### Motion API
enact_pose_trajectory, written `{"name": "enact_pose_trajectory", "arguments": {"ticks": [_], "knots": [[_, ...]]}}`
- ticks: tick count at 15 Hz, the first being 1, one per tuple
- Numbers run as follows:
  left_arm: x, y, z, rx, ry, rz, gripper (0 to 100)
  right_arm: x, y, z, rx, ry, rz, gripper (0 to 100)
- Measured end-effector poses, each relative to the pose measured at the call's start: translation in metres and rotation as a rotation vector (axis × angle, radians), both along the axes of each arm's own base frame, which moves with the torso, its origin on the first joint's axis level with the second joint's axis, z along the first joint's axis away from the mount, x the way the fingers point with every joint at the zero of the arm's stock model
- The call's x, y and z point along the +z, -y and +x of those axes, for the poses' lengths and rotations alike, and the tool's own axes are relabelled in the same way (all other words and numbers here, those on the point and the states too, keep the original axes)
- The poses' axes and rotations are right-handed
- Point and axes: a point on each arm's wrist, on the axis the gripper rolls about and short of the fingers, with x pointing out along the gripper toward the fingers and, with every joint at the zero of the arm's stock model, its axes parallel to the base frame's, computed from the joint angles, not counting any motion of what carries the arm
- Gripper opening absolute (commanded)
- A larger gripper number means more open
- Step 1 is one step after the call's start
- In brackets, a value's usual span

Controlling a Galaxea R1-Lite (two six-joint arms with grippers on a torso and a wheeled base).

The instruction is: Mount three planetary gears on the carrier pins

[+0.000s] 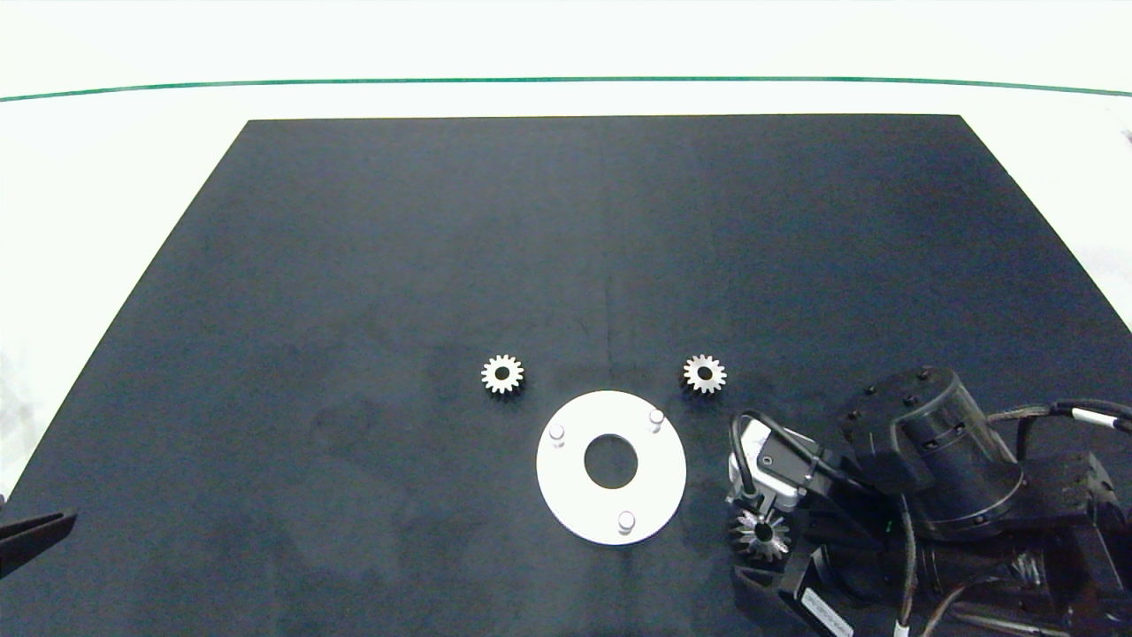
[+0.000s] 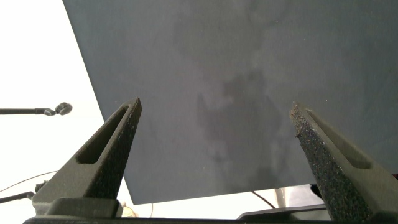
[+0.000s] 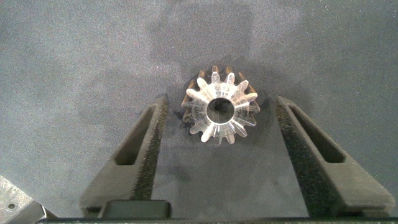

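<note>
1. Gear pickup is the step in hand: the right gripper [image 3: 217,134] hangs released over one of the planetary gears [image 3: 219,111], which lies flat on the worktop [image 1: 354,265] between its two fingers, touching neither.
2. The gear looks slightly nearer one finger; centring before closing should stop it skidding.
3. Pinch across the teeth and keep it level.
4. The white disc [image 1: 566,478] with its carrier pins [image 1: 626,521] lies just beside this gripper, all pins bare.
5. Two more gears [image 1: 502,374] wait beyond the disc.
6. The left gripper [image 2: 214,162] is parked well away, spread wide.
</note>
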Motion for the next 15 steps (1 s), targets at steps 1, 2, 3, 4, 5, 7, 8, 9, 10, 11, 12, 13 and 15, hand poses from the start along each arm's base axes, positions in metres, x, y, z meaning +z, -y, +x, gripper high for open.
{"name": "enact_pose_trajectory", "arguments": {"ticks": [1, 2, 3, 4, 5, 7, 8, 9, 10, 11, 12, 13, 15], "knots": [[0.0000, 0.0000, 0.0000, -0.001, 0.000, 0.000, 100, 0.0002, -0.0002, 0.0002, 0.000, 0.002, 0.001, 61], [0.0000, 0.0000, 0.0000, 0.000, 0.000, 0.000, 100, 0.0002, -0.0002, 0.0004, -0.001, 0.003, 0.001, 60], [0.0000, 0.0000, 0.0000, -0.001, 0.000, 0.000, 100, 0.0002, -0.0004, 0.0009, -0.002, 0.003, 0.001, 58], [0.0000, 0.0000, 0.0000, 0.000, 0.000, 0.000, 100, -0.0001, -0.0005, 0.0010, -0.002, 0.002, 0.000, 55], [0.0001, 0.0000, 0.0001, 0.000, 0.001, 0.000, 100, -0.0001, -0.0007, 0.0012, -0.002, 0.002, 0.000, 54], [0.0001, 0.0000, 0.0001, -0.001, 0.001, -0.001, 100, -0.0006, -0.0011, 0.0017, -0.002, 0.002, 0.000, 49], [0.0001, 0.0001, 0.0000, -0.002, 0.001, -0.001, 100, -0.0012, -0.0015, 0.0021, -0.002, 0.001, 0.000, 48], [0.0001, 0.0001, 0.0001, -0.002, 0.001, -0.001, 100, -0.0025, -0.0024, 0.0028, -0.001, -0.002, -0.002, 46], [0.0001, 0.0001, 0.0001, -0.002, 0.001, 0.000, 100, -0.0040, -0.0030, 0.0034, 0.000, -0.007, -0.006, 43], [0.0002, 0.0001, -0.0003, -0.002, 0.003, -0.001, 100, -0.0050, -0.0037, 0.0037, 0.000, -0.009, -0.008, 42], [0.0003, 0.0000, -0.0007, -0.001, 0.005, -0.001, 100, -0.0052, -0.0044, 0.0032, 0.003, -0.010, -0.010, 40], [0.0004, 0.0000, -0.0009, -0.002, 0.006, -0.001, 100, -0.0049, -0.0050, 0.0023, 0.008, -0.009, -0.009, 37], [0.0006, 0.0000, -0.0018, -0.002, 0.009, -0.001, 100, -0.0018, -0.0069, -0.0016, 0.020, 0.003, -0.009, 34]]}}
